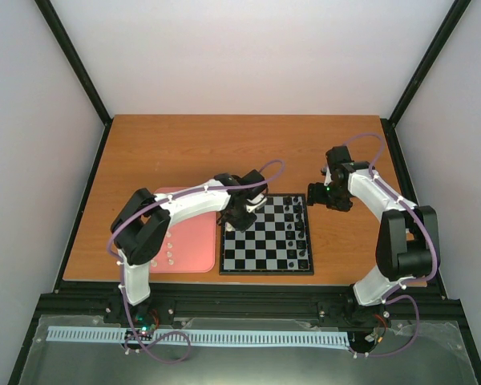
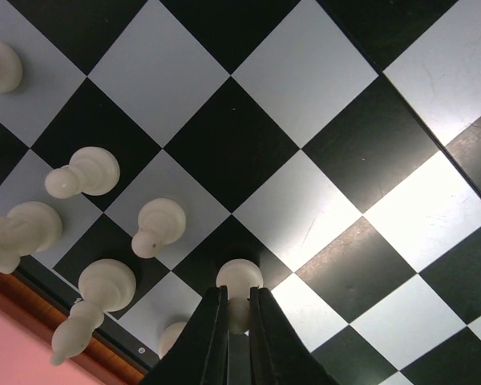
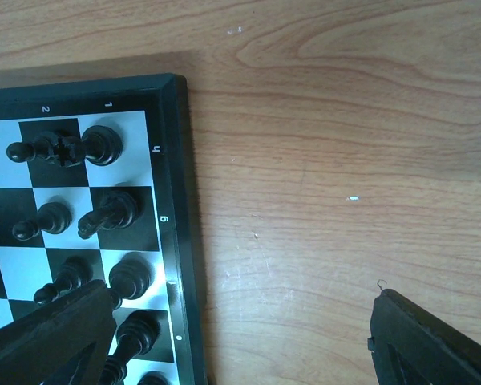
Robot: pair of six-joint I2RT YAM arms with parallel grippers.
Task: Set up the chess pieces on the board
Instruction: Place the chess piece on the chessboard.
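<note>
The white pawn [image 2: 239, 282] is pinched in the narrowed fingers of the left gripper [image 2: 236, 321], at six o'clock in the left wrist view, over the board [image 2: 232, 144] near its edge rows. The other white pieces [image 2: 156, 227] cluster from seven to ten o'clock. The placing should go best if the pawn comes straight down, centred on its square, and the jaws part only slightly, since a neighbour stands just beside the left finger. The pawn's base shows just beyond the fingertips, but contact with the board cannot be told. From above the arm covers that corner, and pale specks on the pink tray [image 1: 188, 241] are too small to name. The right gripper [image 3: 240, 337] gapes wide over the table [image 3: 329, 160], beside the black pieces [image 3: 64, 148].
</note>
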